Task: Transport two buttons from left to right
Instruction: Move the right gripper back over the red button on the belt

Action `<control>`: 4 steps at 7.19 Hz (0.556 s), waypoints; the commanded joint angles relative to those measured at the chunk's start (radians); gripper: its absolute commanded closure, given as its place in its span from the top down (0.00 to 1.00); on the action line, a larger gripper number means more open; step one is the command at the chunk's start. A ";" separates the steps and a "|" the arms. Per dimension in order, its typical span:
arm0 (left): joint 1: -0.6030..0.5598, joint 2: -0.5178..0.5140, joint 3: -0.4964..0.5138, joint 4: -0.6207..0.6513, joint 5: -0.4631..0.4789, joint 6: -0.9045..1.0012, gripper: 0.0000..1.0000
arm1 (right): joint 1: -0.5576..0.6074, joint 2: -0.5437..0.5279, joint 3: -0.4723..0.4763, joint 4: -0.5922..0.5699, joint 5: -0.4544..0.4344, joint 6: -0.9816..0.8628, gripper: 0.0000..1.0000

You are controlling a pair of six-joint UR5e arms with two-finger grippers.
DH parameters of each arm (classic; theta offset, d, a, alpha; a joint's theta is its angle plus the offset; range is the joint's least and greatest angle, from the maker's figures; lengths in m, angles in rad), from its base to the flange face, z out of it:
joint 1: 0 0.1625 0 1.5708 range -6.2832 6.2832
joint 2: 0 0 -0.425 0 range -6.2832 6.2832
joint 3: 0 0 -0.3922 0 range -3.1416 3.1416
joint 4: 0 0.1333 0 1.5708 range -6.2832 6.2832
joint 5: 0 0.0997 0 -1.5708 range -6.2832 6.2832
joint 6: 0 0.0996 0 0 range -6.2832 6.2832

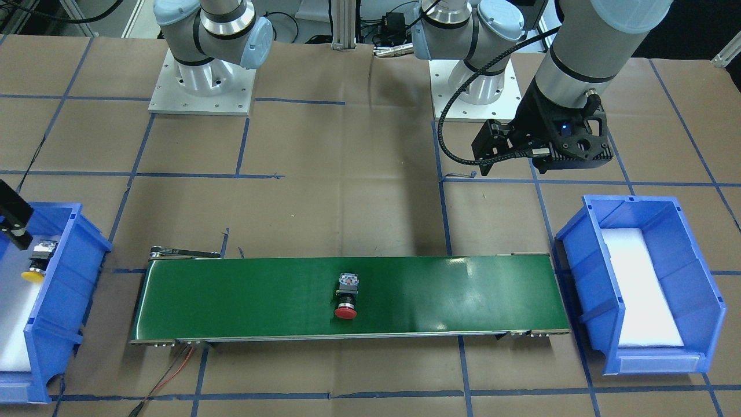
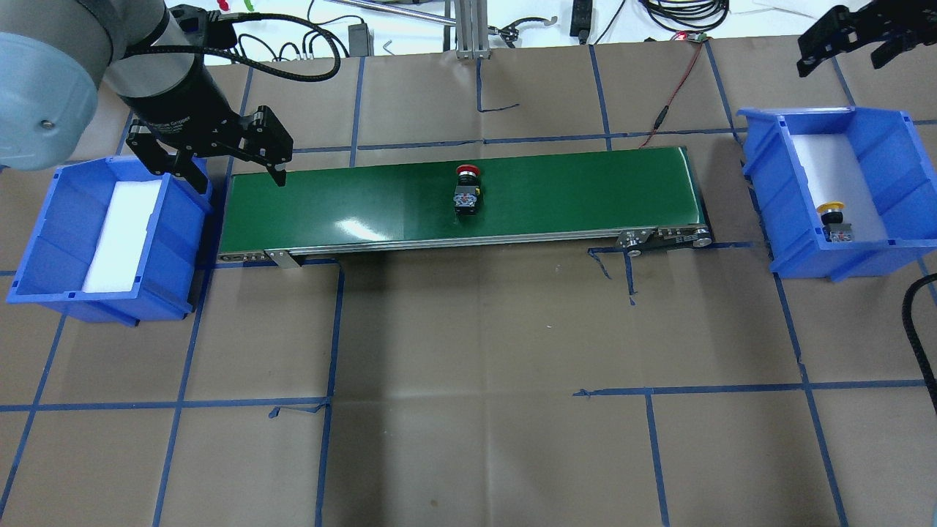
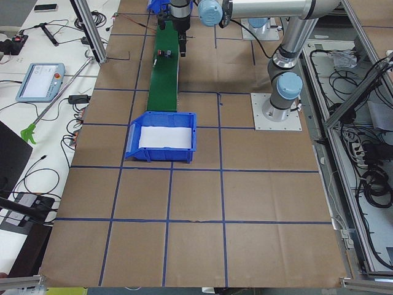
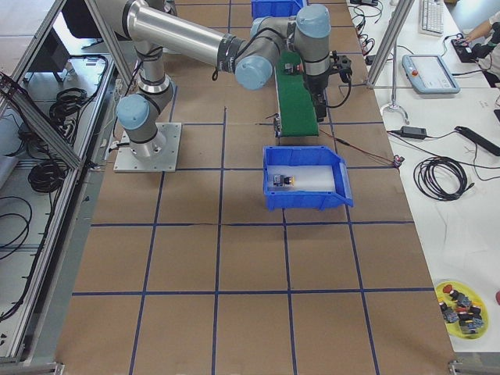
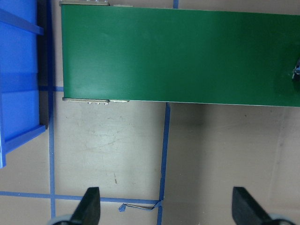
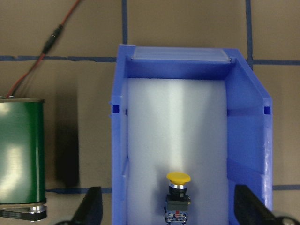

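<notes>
Left hand [image 2: 236,174] and right hand [image 2: 840,60] gape; red-capped button [image 2: 466,190] lies sideways on belt [image 2: 585,190], yellow-capped button [image 2: 834,222] in bin [image 2: 900,146].

We see a glossy green belt [image 2: 351,197], matt brown paper [image 2: 468,366] over the worktop, and 2 smooth blue plastic bins [image 2: 44,249] lined with matt white foam [image 2: 121,234].

Overhead and front-facing: steep down from opposite table [image 2: 468,366] sides, sharing whole green belt [image 2: 571,194]. Side views: distant, along table from each end. Wrist cams: close, straight down, belt ends.
</notes>
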 commanded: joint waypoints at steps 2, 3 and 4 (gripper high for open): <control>0.000 -0.002 0.000 0.000 0.000 0.000 1.00 | 0.168 -0.001 -0.005 0.057 -0.008 0.368 1.00; 0.000 -0.002 0.000 0.000 0.000 0.000 1.00 | 0.229 0.004 -0.003 0.077 -0.011 0.395 1.00; 0.000 0.000 0.000 0.000 0.000 0.000 1.00 | 0.264 0.004 0.000 0.116 -0.014 0.401 1.00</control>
